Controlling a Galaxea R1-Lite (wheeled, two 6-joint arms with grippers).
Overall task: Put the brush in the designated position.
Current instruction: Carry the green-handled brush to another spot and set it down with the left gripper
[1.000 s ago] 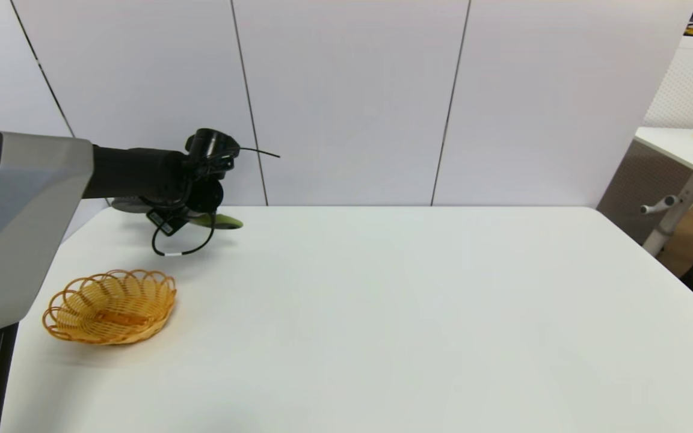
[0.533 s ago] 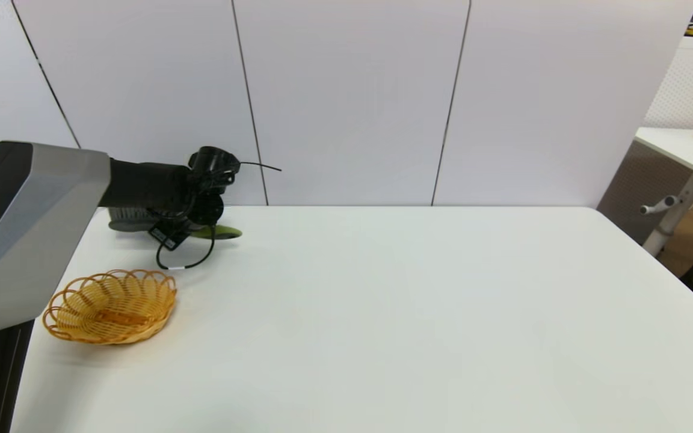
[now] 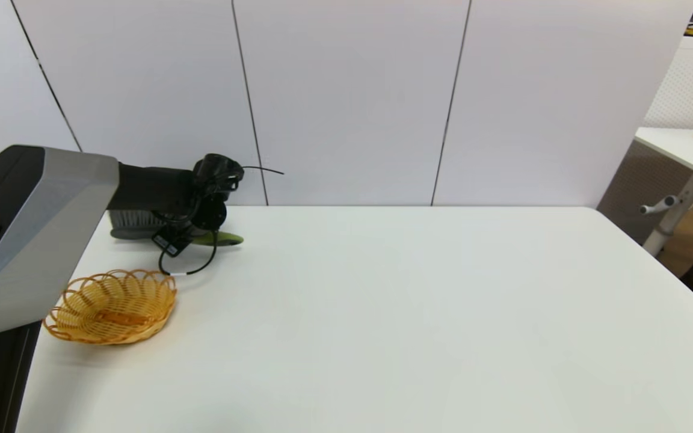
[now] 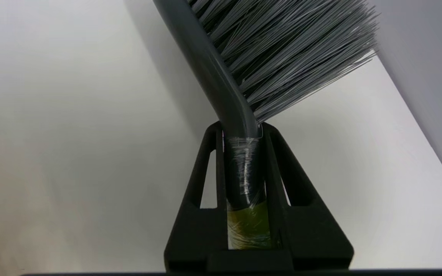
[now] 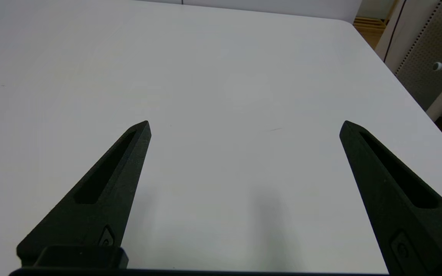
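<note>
the white table [image 3: 394, 313] lies bare across its centre, right side and near edge, giving open passage there. at the far left, the left gripper [image 4: 243, 130], clamped on the brush [image 3: 136, 225], occupies the corner close to the wall panels [image 3: 352, 102]. the wicker basket [image 3: 112, 307] blocks the near-left area.
</note>
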